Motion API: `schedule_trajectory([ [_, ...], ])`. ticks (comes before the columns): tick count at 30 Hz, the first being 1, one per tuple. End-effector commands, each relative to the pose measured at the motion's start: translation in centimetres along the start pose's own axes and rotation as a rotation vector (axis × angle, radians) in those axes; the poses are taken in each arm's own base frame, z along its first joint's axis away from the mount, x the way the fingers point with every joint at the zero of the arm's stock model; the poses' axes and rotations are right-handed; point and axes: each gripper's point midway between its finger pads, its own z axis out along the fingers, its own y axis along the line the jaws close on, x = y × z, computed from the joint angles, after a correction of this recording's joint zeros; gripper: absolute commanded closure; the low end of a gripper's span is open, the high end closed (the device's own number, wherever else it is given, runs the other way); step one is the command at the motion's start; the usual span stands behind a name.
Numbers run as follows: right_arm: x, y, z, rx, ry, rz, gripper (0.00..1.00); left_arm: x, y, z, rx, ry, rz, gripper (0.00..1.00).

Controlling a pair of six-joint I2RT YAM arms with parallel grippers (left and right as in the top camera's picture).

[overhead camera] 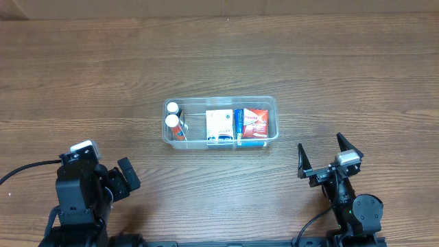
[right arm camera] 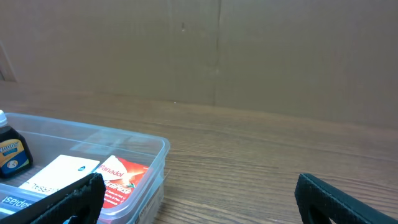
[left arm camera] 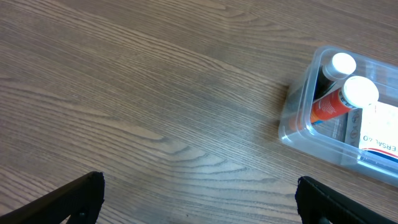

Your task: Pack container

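The clear plastic container (overhead camera: 271, 103) sits at the middle of the table. It holds two white-capped bottles (overhead camera: 173, 123) at its left end, a white box (overhead camera: 219, 125) in the middle and a red and blue box (overhead camera: 252, 123) at its right. My left gripper (overhead camera: 122, 180) is open and empty at the near left, well short of the container. My right gripper (overhead camera: 320, 156) is open and empty at the near right, just beyond the container's right end. The container also shows in the left wrist view (left arm camera: 297, 118) and in the right wrist view (right arm camera: 158, 149).
The wooden table (overhead camera: 219, 55) spreads all round the container. A brown cardboard wall (right arm camera: 217, 50) stands behind the table in the right wrist view. Nothing else lies on the table.
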Motion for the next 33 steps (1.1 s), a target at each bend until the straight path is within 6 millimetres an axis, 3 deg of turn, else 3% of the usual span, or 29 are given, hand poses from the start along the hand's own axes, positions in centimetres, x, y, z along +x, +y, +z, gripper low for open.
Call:
schedule_trajectory([
  [1, 0.1, 0.1, 0.0, -0.005, -0.006, -0.004, 0.0, 0.0, 0.2, 0.1, -0.011, -0.002, -0.022, 0.0],
  [13, 0.1, 0.1, 0.0, -0.005, -0.006, -0.004, 0.0, -0.2, 0.2, -0.7, 0.002, -0.041, -0.028, 0.0],
  [17, 0.1, 0.1, 0.0, -0.005, -0.006, -0.004, 0.0, 1.1, 0.5, -1.4, 0.027, -0.101, -0.021, 0.0],
  [22, 0.1, 0.1, 0.0, -0.005, -0.005, -0.004, 0.0, 3.7, 0.0, 2.0, 0.098, -0.196, -0.026, 0.0],
  [28, 0.1, 0.1, 0.0, -0.005, -0.006, -0.004, 0.0, 1.6, -3.0, 4.5, 0.259, -0.474, 0.061, 0.0],
  [33, 0.1, 0.1, 0.0, -0.005, -0.006, -0.004, 0.0, -0.6, -5.5, 4.4, 0.35, -0.715, 0.221, 0.0],
])
